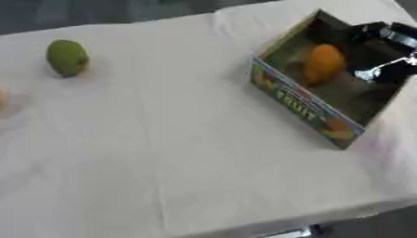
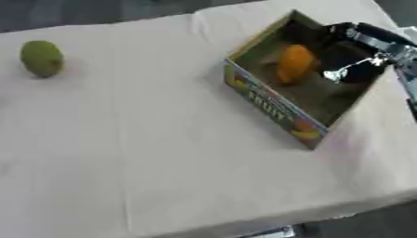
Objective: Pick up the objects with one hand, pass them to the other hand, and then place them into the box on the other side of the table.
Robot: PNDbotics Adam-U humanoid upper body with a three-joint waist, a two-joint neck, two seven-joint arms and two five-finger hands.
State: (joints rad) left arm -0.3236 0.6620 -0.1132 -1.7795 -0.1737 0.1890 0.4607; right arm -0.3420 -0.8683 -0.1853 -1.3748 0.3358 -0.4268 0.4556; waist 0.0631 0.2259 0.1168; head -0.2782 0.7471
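Our right hand reaches in from the upper right and hangs over the far end of the box. It is black with a silver part showing, and we cannot tell whether its fingers are apart or curled. Nothing shows between them. Just beside the hand, inside the box, an orange fruit sits on the box floor, near the far left wall, apart from the hand as far as we can see.

The box is an open cardboard tray with a printed front wall showing fruit pictures and lettering. It sits askew on the right side of the surface, which is covered by a pale cloth.

Well apart from the box, at the far left of the surface, a green fruit lies on the cloth. At the left edge of the left eye view an orange shape barely shows.

Our left hand appears in neither view.
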